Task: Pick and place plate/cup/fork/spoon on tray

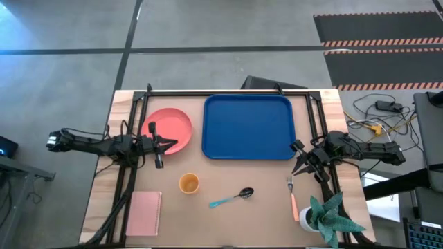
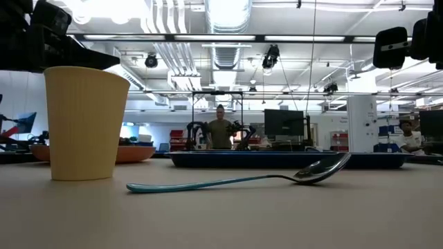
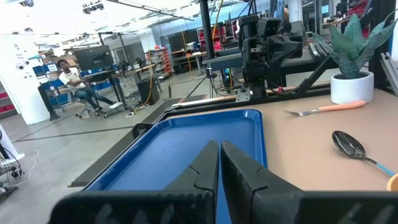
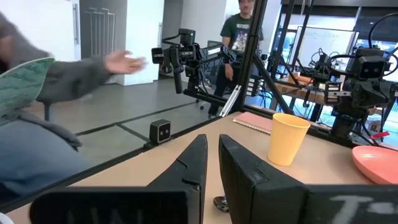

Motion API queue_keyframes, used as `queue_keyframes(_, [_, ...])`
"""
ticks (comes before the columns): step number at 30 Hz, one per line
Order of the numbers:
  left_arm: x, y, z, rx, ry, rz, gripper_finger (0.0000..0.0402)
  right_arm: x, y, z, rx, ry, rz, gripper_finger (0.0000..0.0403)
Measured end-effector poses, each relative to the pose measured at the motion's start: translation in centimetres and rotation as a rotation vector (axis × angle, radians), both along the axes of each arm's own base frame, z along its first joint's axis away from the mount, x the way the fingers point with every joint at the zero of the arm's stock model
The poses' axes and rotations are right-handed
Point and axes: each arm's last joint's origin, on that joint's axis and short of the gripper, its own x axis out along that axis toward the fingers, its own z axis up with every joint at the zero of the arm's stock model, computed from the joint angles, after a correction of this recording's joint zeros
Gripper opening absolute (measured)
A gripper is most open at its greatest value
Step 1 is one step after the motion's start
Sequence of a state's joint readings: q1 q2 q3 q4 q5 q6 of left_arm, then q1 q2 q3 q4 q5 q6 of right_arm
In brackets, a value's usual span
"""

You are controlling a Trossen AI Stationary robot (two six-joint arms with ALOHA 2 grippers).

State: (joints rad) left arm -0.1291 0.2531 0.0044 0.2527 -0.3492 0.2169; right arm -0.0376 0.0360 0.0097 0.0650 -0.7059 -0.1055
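The coral-pink plate (image 1: 167,128) lies flat at the table's far left, next to the deep-blue tray (image 1: 249,126). The orange-yellow cup (image 1: 189,183) stands upright nearer the front. The blue-handled spoon (image 1: 234,198) and the orange-handled fork (image 1: 293,195) lie flat to its right. My left gripper (image 1: 174,144) is shut and empty, raised over the plate's near rim and pointing at the tray (image 3: 186,149). My right gripper (image 1: 299,160) is shut and empty, raised by the tray's near right corner, above the fork's tines.
A pink notebook (image 1: 144,212) lies at the near left corner. A potted plant (image 1: 325,218) stands at the near right, just past the fork's handle. A black frame runs along the table's sides. In the right wrist view, a person's arm (image 4: 93,71) reaches out beyond the table's edge.
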Motion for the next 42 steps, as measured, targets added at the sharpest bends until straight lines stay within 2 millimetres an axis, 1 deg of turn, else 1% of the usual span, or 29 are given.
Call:
queue_keyframes(2, [0.0,0.0,0.0,0.0,0.0,0.0,0.0,0.0,0.0,0.0,-0.001,0.0,0.0,0.0031])
queue_keyframes(7, [0.0,0.0,0.0,0.0,-0.001,0.0,0.0,0.0,0.0,0.1,-0.123,-0.111,-0.01,0.0031])
queue_keyframes(10, [0.0,0.0,0.0,0.0,0.0,0.0,0.0,0.0,0.0,0.5,-0.125,-0.15,-0.029,0.0031])
queue_keyframes(12, [0.0,0.0,0.0,0.0,0.0,0.0,0.0,0.1,-0.2,0.8,-0.086,-0.157,-0.093,0.0031])
queue_keyframes(18, [0.0,0.0,0.0,-0.001,-0.001,-0.001,0.0,0.1,-0.7,2.0,0.127,-0.164,-0.285,0.0031])
queue_keyframes(20, [0.0,0.0,0.0,-0.026,-0.008,-0.01,0.0,0.1,-0.8,2.2,0.2,-0.152,-0.301,0.0031])
queue_keyframes(24, [0.0,-0.1,0.3,-0.135,-0.055,-0.028,0.0,0.0,-0.8,2.5,0.332,-0.102,-0.283,0.0031])
queue_keyframes(26, [0.0,-0.1,0.9,-0.17,-0.125,-0.034,0.0,0.0,-0.8,2.5,0.397,-0.077,-0.27,0.0031])
queue_keyframes(28, [-0.2,-0.1,1.8,-0.238,-0.231,-0.052,0.0,0.0,-0.8,2.7,0.445,-0.062,-0.259,0.0031])
queue_keyframes(31, [-0.5,0.0,3.1,-0.337,-0.394,-0.083,0.0,0.0,-0.9,2.7,0.44,-0.068,-0.267,0.0031])
queue_keyframes(34, [-0.9,0.0,3.9,-0.397,-0.493,-0.109,0.0,0.0,-1.2,2.8,0.486,-0.101,-0.393,0.0031])
queue_keyframes(38, [-1.0,0.0,4.2,-0.4,-0.53,-0.111,0.0,0.2,-2.0,2.7,0.552,-0.137,-0.631,0.0031])
queue_keyframes(42, [-1.1,0.4,4.4,-0.456,-0.567,-0.01,0.0,0.1,-2.5,2.8,0.611,-0.17,-0.804,0.0031])
